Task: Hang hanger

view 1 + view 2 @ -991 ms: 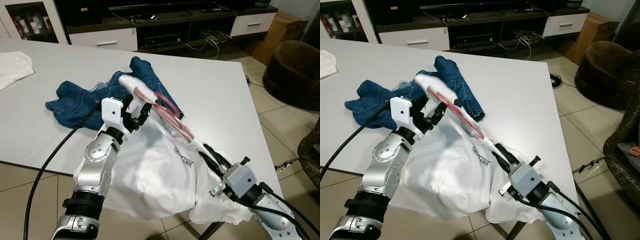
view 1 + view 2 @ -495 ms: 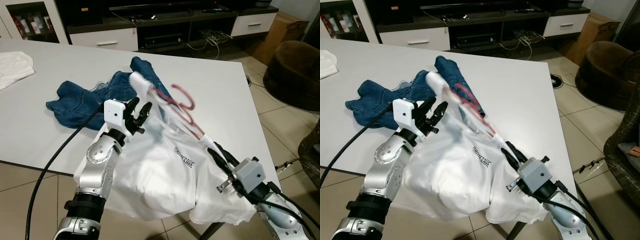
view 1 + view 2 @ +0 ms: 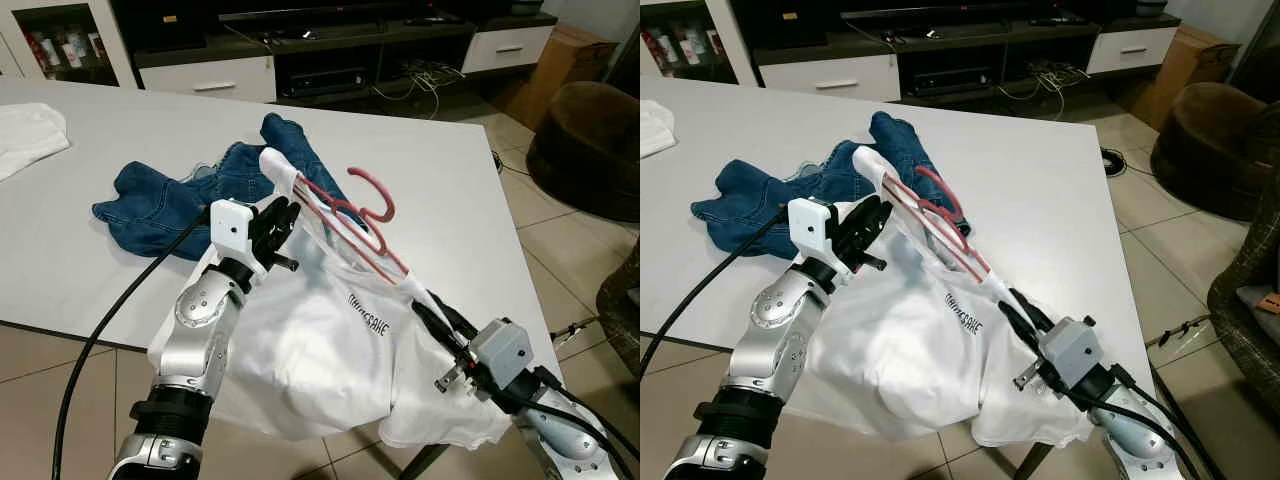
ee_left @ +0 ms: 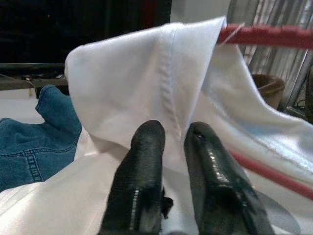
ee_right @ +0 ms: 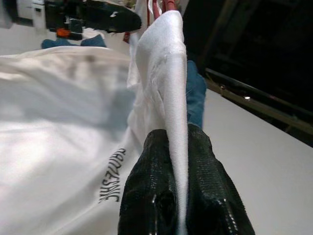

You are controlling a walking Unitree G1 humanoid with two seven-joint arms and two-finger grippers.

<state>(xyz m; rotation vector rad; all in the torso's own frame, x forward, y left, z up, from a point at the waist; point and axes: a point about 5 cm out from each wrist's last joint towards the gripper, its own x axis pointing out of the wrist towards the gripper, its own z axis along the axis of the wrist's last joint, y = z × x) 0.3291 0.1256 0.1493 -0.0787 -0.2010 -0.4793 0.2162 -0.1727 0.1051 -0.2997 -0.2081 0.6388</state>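
Observation:
A red hanger point(image 3: 372, 192) sits inside a white T-shirt point(image 3: 320, 340), its hook poking up out of the collar, above a white table point(image 3: 450, 190). My right gripper point(image 3: 432, 310) is shut on the near shoulder end of the T-shirt point(image 5: 166, 73), with the cloth pinched between its fingers point(image 5: 151, 161). My left gripper point(image 3: 280, 222) is at the far shoulder end. Its fingers point(image 4: 144, 156) stand close together with a fold of the white cloth point(image 4: 146, 83) between them. The red hanger bar point(image 4: 264, 35) runs just behind that fold.
Crumpled blue jeans point(image 3: 160, 200) lie on the table behind the left gripper. Another white cloth point(image 3: 25, 130) lies at the far left. The table's near edge and right corner are close to the right arm. A brown pouf point(image 3: 590, 140) and a TV cabinet point(image 3: 300, 60) stand beyond.
The left gripper's fingers were spread half a second ago and have now come together on the shirt's far shoulder. The hanger has turned so that its hook stands up.

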